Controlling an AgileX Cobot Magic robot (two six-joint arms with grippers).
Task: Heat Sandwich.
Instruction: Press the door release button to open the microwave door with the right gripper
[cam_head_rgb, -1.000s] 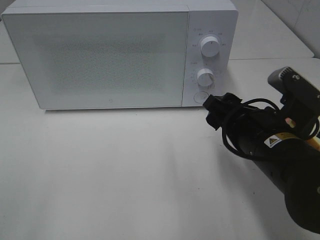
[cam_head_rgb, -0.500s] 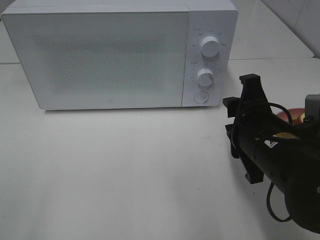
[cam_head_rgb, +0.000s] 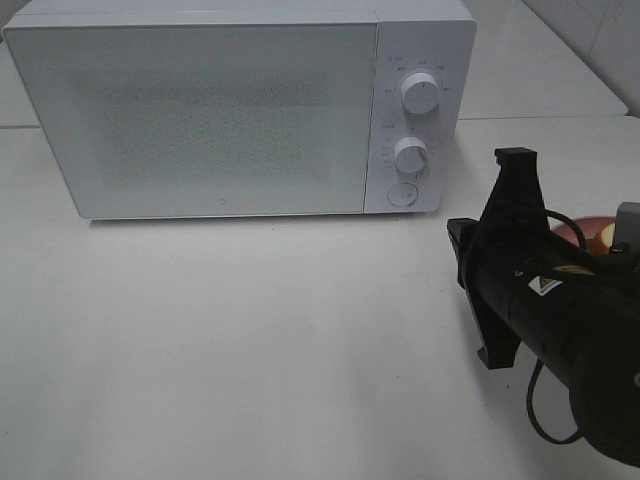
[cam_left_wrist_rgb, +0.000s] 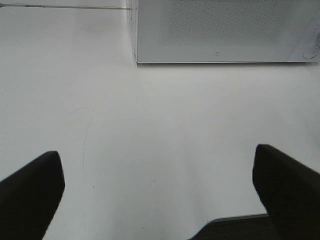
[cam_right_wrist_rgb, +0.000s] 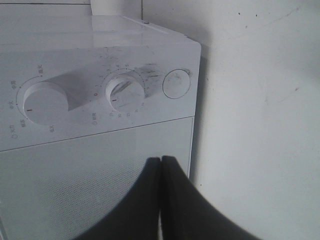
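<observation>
Fingers (cam_right_wrist_rgb: 185, 210) of the right pincer (cam_right_wrist_rgb: 161, 161) are pressing flat together, gripping nothing, and pointing at the control side of the white microwave (cam_head_rgb: 210, 110), facing its knobs (cam_right_wrist_rgb: 125, 90) and round button (cam_right_wrist_rgb: 176, 83). The microwave's door is sitting closed. On the other side, the left pincer (cam_left_wrist_rgb: 156, 152) is hanging spread wide above the worktop (cam_head_rgb: 250, 350), holding nothing. The sandwich (cam_head_rgb: 603, 236) is lying on a pink plate (cam_head_rgb: 572, 224) to the right of the microwave, mostly hiding behind the black right arm (cam_head_rgb: 560, 310); only a pale sliver is showing.
</observation>
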